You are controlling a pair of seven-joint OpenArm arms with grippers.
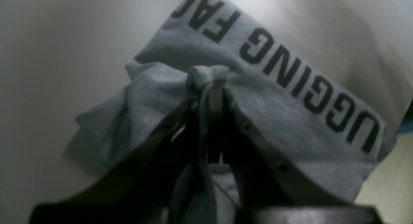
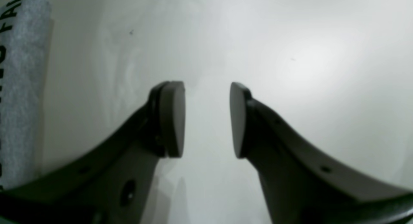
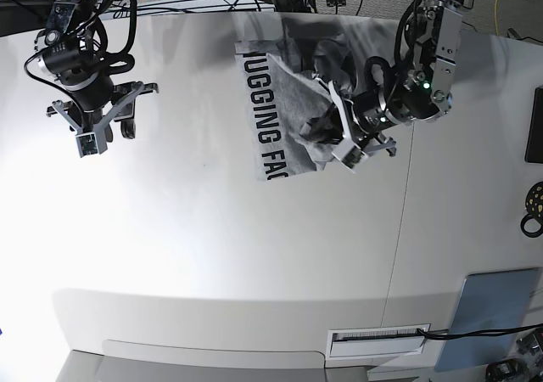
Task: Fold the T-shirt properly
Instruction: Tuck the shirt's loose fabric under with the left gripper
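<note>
T-shirt (image 3: 280, 119): soft, light, limp; best pinched at hem corners.
Left gripper (image 1: 211, 88): clenched on bunched T-shirt fabric.
Right gripper (image 2: 207, 119): released, over bare surface (image 2: 306, 56).

The T-shirt (image 3: 284, 115) is seen in heather grey, and bold black block lettering (image 1: 284, 72) is printed along one band of it. On the white table (image 3: 212, 246) the grey cloth is set off clearly. The left gripper (image 1: 211, 88) is finished in dark grey to black, with a small green light shown on its arm in the base view. The right gripper (image 2: 206, 120) is likewise coloured dark grey, its pads (image 2: 172, 119) a slightly lighter grey. A pale blue sheet (image 3: 496, 310) is visible at the table's corner.
</note>
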